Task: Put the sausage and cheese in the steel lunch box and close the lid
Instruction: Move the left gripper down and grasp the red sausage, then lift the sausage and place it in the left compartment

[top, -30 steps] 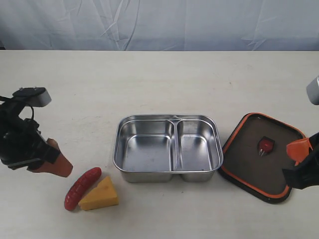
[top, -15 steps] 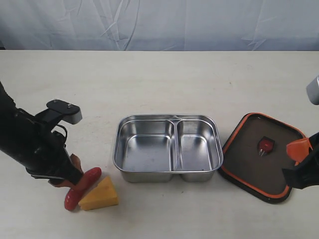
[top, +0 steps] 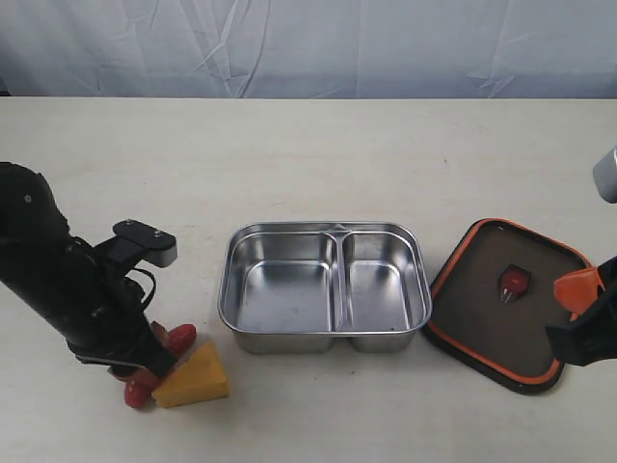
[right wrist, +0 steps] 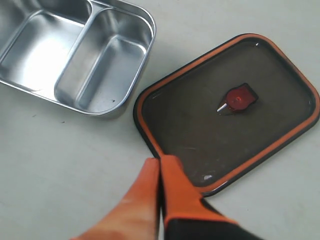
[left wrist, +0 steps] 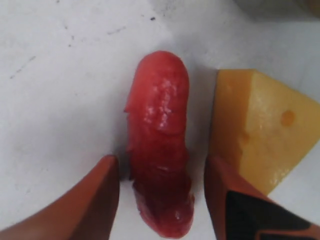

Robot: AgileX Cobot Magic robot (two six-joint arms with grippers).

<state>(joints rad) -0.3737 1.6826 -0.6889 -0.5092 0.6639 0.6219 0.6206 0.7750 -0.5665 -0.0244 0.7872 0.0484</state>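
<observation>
Left pincer (left wrist: 161,167): apart, astride sausage (left wrist: 159,125), ready to clamp.
Right pincer (right wrist: 159,172): together, idle over lid (right wrist: 192,127) edge.
Box (top: 289,289): empty.

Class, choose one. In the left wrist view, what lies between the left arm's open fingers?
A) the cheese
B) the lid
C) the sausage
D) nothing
C: the red sausage lies between the two orange fingers, with the cheese just outside one of them.

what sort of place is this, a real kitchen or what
Probably a robot test bench, not a kitchen: a bare table backed by a draped sheet, a toy sausage and cheese, and an orange-fingered left gripper and right gripper.
</observation>
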